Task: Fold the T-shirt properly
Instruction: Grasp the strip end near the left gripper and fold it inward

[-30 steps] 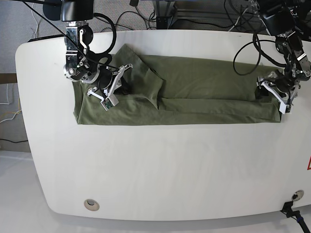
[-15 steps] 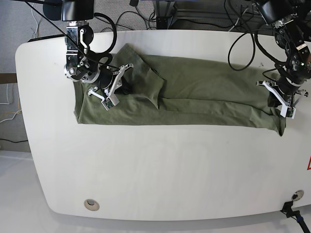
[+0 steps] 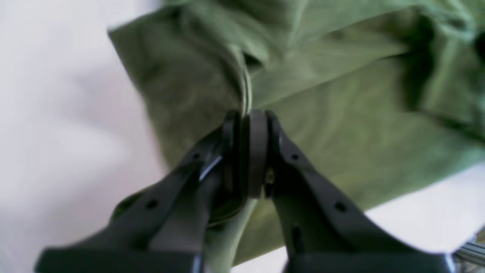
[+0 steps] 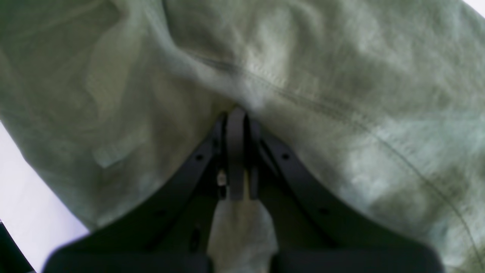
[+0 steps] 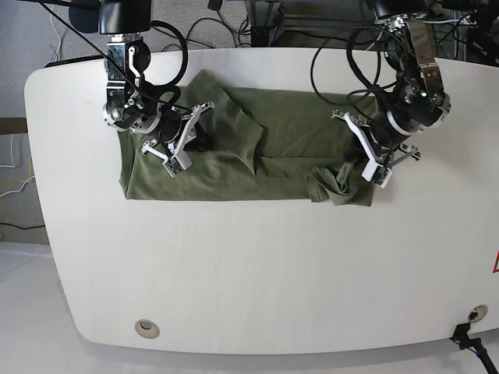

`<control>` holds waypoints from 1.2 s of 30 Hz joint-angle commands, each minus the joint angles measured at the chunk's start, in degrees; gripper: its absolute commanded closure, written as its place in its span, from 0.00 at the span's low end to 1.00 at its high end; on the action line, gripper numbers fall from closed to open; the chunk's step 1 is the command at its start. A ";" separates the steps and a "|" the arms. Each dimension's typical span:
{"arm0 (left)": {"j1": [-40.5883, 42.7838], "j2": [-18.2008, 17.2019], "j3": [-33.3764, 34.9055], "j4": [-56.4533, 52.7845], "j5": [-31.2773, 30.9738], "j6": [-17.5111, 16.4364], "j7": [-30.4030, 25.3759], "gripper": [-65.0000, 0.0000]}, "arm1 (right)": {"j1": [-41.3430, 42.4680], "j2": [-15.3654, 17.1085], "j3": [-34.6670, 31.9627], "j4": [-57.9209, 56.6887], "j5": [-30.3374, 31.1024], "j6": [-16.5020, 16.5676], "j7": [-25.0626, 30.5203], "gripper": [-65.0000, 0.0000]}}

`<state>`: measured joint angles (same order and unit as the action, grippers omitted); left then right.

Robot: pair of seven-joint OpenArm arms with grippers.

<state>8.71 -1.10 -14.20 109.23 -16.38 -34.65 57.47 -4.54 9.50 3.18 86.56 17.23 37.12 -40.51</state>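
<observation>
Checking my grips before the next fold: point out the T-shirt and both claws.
T-shirt [image 5: 288, 128], base view, flat middle of the fabric.
left claw [image 3: 246, 125], left wrist view, tips pinching a cloth ridge.
right claw [image 4: 235, 117], right wrist view, tips shut on fabric.

This is a robotics lab. A large white rounded table [image 5: 249, 273] carries two mounted black arms, many loose black cables [image 5: 257, 23] lie behind its far edge, and a grey carpet floor [image 5: 23, 39] surrounds it.

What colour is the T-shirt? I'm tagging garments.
Plain olive green, no pattern; the T-shirt shows best in the base view.
</observation>
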 commanded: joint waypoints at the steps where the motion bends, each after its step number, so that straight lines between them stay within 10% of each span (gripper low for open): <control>1: -1.02 1.76 2.20 1.14 -1.16 -0.03 -1.43 0.98 | -0.17 0.31 -0.06 0.07 -1.54 0.11 -2.52 1.00; 9: -1.11 9.76 7.91 1.06 -0.98 0.15 -1.43 0.98 | -0.08 0.22 -0.06 -0.01 -1.28 0.11 -2.52 1.00; 17: -2.69 10.10 12.48 0.35 -0.89 0.24 -1.43 0.96 | -0.08 -1.19 -0.06 -0.01 -1.72 0.19 -2.52 1.00; 26: -3.39 10.10 19.87 -0.18 -1.24 0.32 -0.73 0.30 | 0.10 -2.33 -0.15 -0.01 -1.81 0.19 -2.52 1.00; 33: -6.64 10.10 20.66 4.04 -3.53 0.06 2.88 0.29 | 0.10 -2.42 -0.15 -0.01 -1.81 0.02 -2.52 1.00; 36: -8.67 5.02 16.44 4.04 -0.81 0.06 2.53 0.29 | 0.10 -2.42 -0.15 -0.01 -1.81 -0.07 -2.52 1.00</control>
<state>0.78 5.85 3.27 112.33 -16.93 -34.52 61.19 -4.51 6.83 3.07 86.46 16.78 37.12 -40.69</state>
